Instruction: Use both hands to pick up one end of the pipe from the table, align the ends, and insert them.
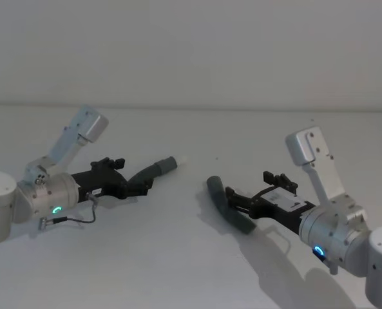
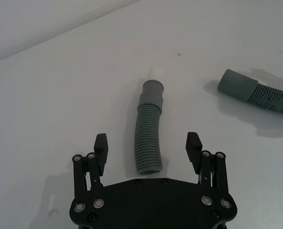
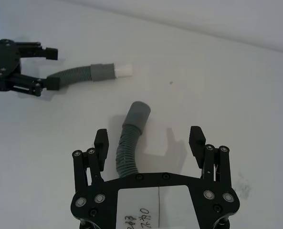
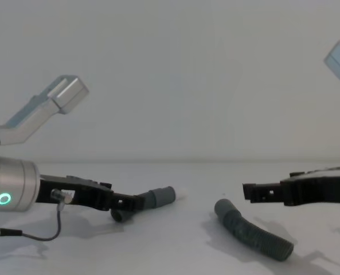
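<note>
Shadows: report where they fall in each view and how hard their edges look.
Right wrist view: the right gripper throws a soft, finger-shaped shadow on the table beside the right hose piece. Left wrist view: a faint patch lies by the left gripper. Chest view: diffuse grey patches under the left hose piece and the right one; no hard edges.

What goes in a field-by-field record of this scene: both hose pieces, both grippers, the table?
left hose piece: ribbed, lying on the table, cuff pointing away from the left gripper
right hose piece: curved, lying on the table, apart from the other
left gripper: jaws open, either side of the left piece's ribbed end
right gripper: jaws open, above the right piece's ribbed part
ends: not joined
</note>
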